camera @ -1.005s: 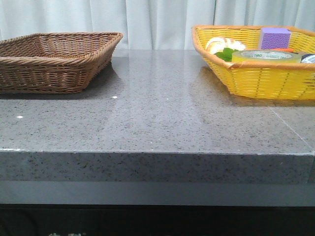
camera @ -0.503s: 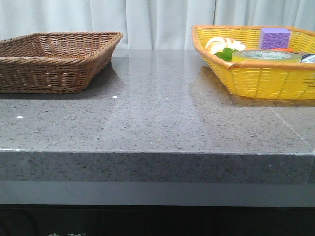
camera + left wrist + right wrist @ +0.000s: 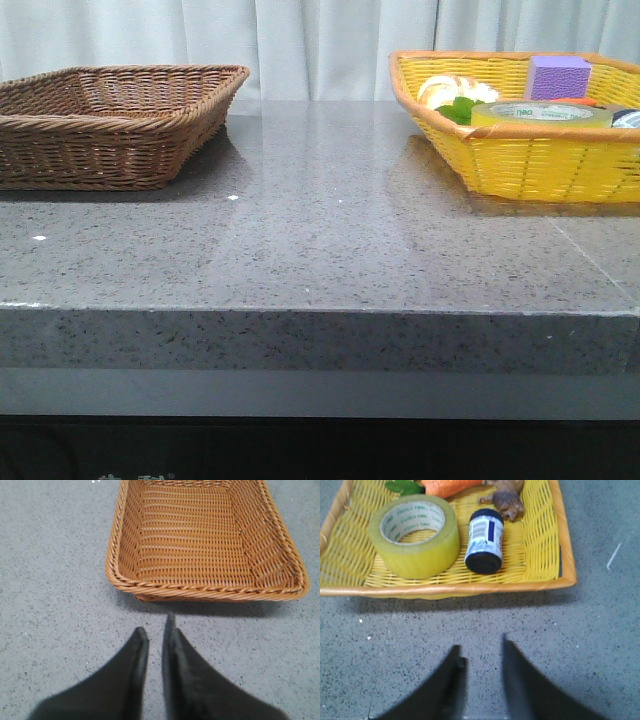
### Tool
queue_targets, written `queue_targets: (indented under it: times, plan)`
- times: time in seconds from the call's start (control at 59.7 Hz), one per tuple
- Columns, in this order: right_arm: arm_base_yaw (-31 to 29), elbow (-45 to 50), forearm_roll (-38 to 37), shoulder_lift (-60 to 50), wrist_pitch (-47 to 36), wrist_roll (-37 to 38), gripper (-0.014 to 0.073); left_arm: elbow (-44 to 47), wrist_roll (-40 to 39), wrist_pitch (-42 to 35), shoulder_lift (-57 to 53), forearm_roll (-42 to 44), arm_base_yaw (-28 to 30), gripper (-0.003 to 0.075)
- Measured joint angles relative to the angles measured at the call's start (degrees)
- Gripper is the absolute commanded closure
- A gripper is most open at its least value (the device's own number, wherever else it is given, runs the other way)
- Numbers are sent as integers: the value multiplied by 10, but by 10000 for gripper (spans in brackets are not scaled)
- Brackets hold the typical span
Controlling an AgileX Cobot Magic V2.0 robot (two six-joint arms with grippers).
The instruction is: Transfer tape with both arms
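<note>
You are looking at the tape [image 3: 414, 535] lying inside the yellow basket [image 3: 540, 577], just behind the basket's near rim. The right gripper [image 3: 480, 655] is hovering over the grey table [image 3: 600, 645] just outside that rim, apart from the tape, with its jaws parted and holding nothing. In the right wrist view the tape is sitting beside a dark jar [image 3: 484, 541] with a white label, close to it; a carrot [image 3: 451, 486] and a small brown figure [image 3: 505, 500] are lying further inside the basket.

Compared with the front view of a second ago, nothing is showing a change: the tape [image 3: 543, 114] is occupying the same spot in the yellow basket [image 3: 520, 165], and neither arm is appearing in that view.

The tape is resting flat, its core opening facing up and its axis standing vertical.

The left gripper [image 3: 155, 635] is hovering over the table near the brown basket [image 3: 200, 587], its jaws nearly together, gripping nothing
</note>
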Motion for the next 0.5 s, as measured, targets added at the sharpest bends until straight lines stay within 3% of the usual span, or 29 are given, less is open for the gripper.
queue_targets:
  times: [0.05, 0.101, 0.285, 0.503]
  plan:
    - [0, 0, 0, 7, 1, 0, 27, 0, 0, -3, 0, 0, 0, 278]
    - [0, 0, 0, 15, 1, -1, 17, 0, 0, -6, 0, 0, 0, 234]
    - [0, -38, 1, 68, 31, -2, 60, 0, 10, -14, 0, -14, -12, 248]
    - [14, -147, 20, 177, 74, -55, 109, 0, 32, -23, 0, -28, -100, 248]
